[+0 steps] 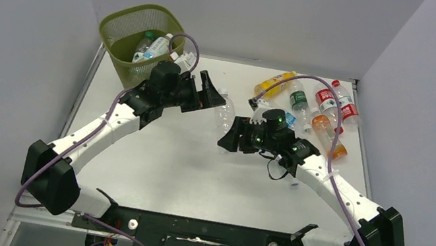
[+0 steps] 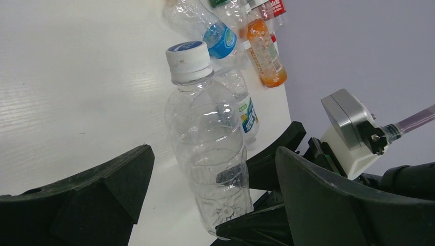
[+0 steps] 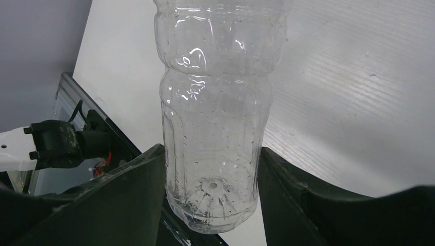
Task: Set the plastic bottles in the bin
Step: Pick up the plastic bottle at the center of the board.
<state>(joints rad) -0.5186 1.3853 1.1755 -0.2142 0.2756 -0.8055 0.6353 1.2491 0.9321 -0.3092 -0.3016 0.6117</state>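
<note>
A clear label-less plastic bottle (image 1: pixel 225 112) with a white cap (image 2: pixel 189 60) is held up at mid-table. My right gripper (image 3: pixel 211 154) is shut on its base, one finger on each side, and in the top view that gripper (image 1: pixel 230 140) sits just right of centre. My left gripper (image 2: pixel 213 154) is open, its fingers standing wide on either side of the same bottle without touching it. The olive-green mesh bin (image 1: pixel 112 22) stands at the back left with several bottles (image 1: pixel 156 47) inside. Several more bottles (image 1: pixel 326 101), red, green, blue and orange (image 1: pixel 274 82), lie at the back right.
Grey walls close in the table on the left, back and right. The left arm (image 1: pixel 108 125) reaches from the near left toward the bin's front. An orange bottle (image 2: pixel 264 51) and a blue-labelled one (image 2: pixel 221 40) lie to the right of the held bottle.
</note>
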